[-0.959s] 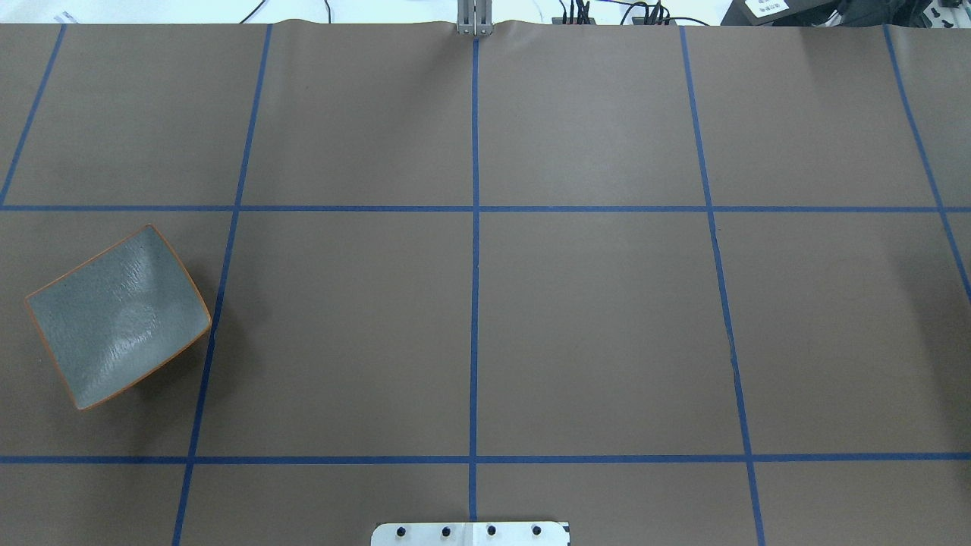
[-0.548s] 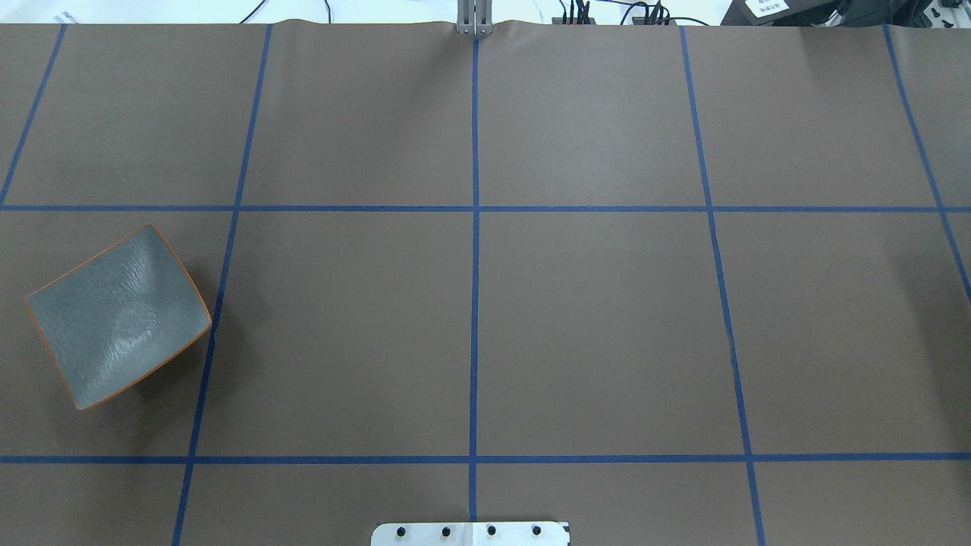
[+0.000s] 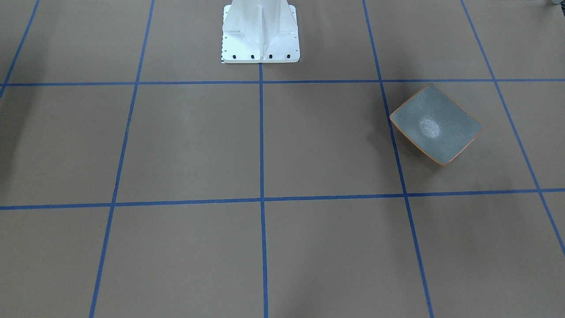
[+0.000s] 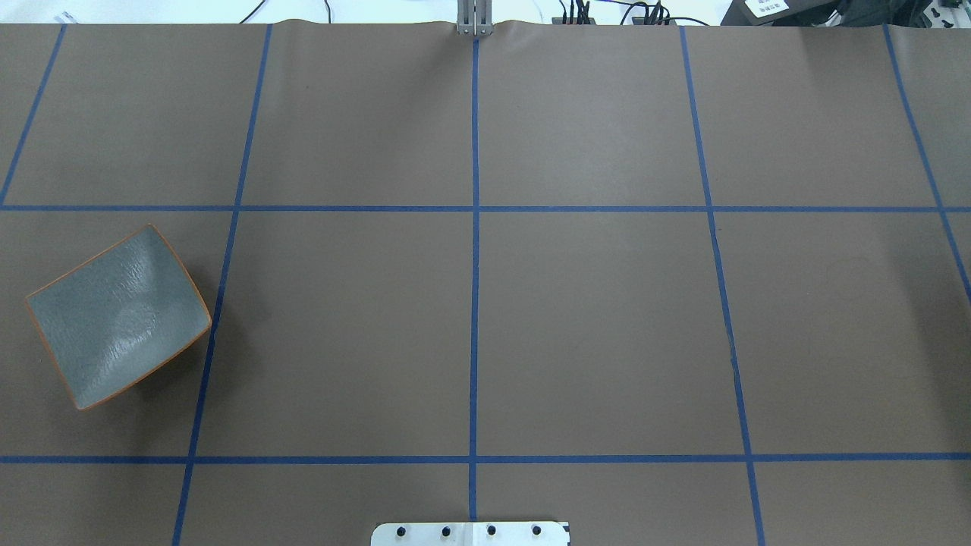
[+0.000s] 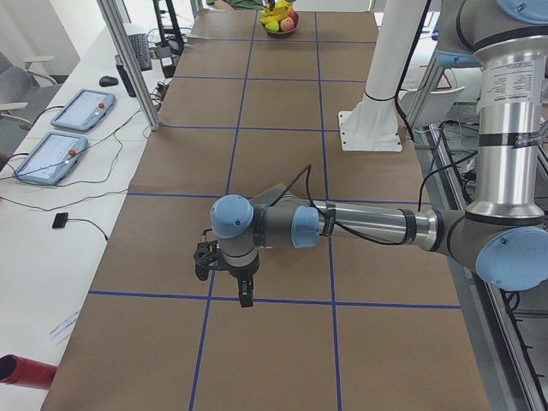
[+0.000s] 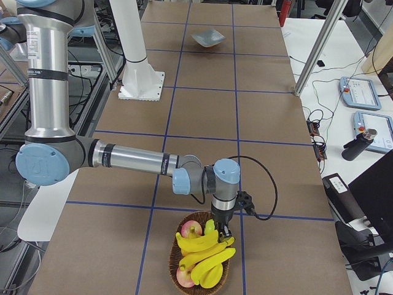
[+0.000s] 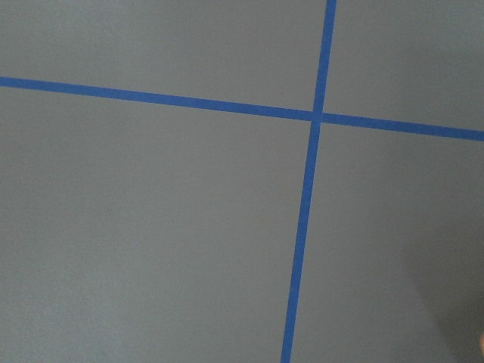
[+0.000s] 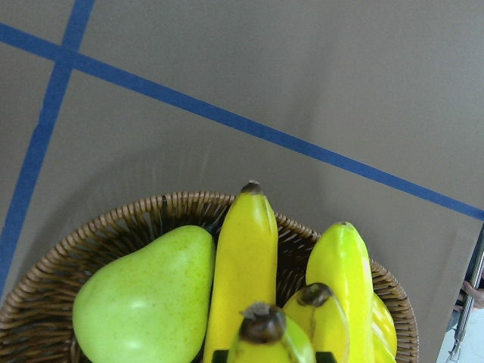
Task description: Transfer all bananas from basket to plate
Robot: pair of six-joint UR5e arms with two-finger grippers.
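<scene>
Though outside the overhead view, bananas (image 8: 243, 257) in the basket (image 8: 121, 218).

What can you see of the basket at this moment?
The basket is a round, shallow bowl of brown woven wicker. It sits upright on the brown table cover at the robot's far right end, outside the overhead view. It is heaped with yellow bananas, a green pear and two reddish fruits. The right gripper's fingers are down among the bananas, most likely gripping one.
</scene>
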